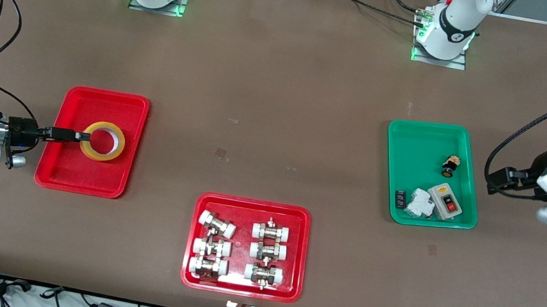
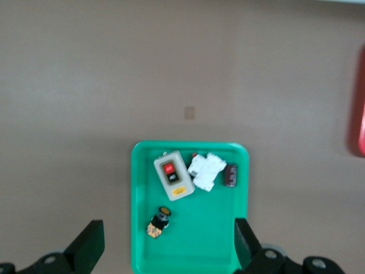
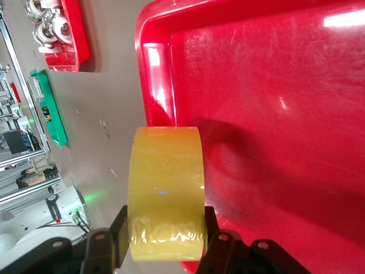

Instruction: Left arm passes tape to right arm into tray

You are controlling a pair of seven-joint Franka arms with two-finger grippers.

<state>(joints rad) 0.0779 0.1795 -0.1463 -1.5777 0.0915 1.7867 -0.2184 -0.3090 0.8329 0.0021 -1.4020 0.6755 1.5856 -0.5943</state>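
The tape (image 1: 103, 141), one yellow roll, is clamped by its wall in the right gripper (image 1: 81, 136) over the plain red tray (image 1: 63, 169); whether it touches the floor is hard to judge. Three trays: that one, a red one (image 1: 194, 240) with six fittings, a green one (image 1: 418, 138) with apparently four parts. The left gripper (image 2: 170, 251) hangs wide open above the green tray.
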